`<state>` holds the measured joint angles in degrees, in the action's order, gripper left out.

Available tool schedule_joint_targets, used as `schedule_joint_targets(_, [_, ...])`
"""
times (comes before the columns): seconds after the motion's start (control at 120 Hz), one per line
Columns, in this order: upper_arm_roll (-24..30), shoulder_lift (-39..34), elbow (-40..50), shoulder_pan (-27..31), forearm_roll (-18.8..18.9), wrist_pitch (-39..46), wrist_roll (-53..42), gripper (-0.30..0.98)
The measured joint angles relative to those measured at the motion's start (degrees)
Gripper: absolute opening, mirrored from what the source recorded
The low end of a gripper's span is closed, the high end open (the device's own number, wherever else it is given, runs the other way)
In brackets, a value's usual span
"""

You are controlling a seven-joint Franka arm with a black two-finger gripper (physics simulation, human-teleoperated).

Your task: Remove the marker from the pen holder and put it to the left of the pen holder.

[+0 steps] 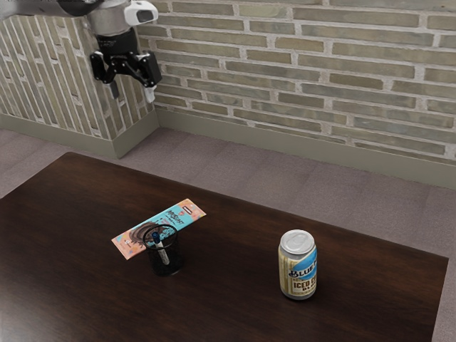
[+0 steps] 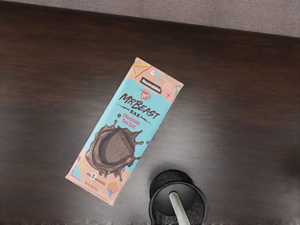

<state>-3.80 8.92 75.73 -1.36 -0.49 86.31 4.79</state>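
Observation:
High above the table at the upper left of the exterior view, my gripper [image 1: 131,92] hangs with its two fingers spread wide apart and nothing between them. The black mesh pen holder [image 1: 167,263] stands upright on the table, well below the hand. A marker [image 1: 162,251], white with a dark blue end, leans inside it with that end near the rim. In the wrist view the pen holder [image 2: 170,177] is at the lower edge, and the pale marker [image 2: 179,209] slants within its opening.
A chocolate bar [image 1: 182,215] lies flat beside the pen holder, partly behind it in the exterior view; the wrist view has the bar [image 2: 133,117] too. A drink can [image 1: 298,264] stands toward the exterior view's right. The dark table [image 1: 71,235] ends before a brick wall.

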Motion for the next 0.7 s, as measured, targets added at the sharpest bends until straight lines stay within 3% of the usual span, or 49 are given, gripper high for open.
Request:
schedule_joint_targets(0.167, [0.64, 0.39, 0.12, 0.09, 0.12, -0.55, 0.43, 0.69])
schedule_joint_targets(0.267, [0.91, 0.29, 4.8, 0.07, 1.13, 1.09, 0.63, 0.69])
schedule_joint_targets(0.4, [0.96, 0.28, 15.27, 0.1, 1.9, 7.45, 0.85, 0.69])
schedule_joint_targets(0.7, [0.91, 6.67, 22.87, 0.04, 2.95, 21.6, 1.25, 0.69])
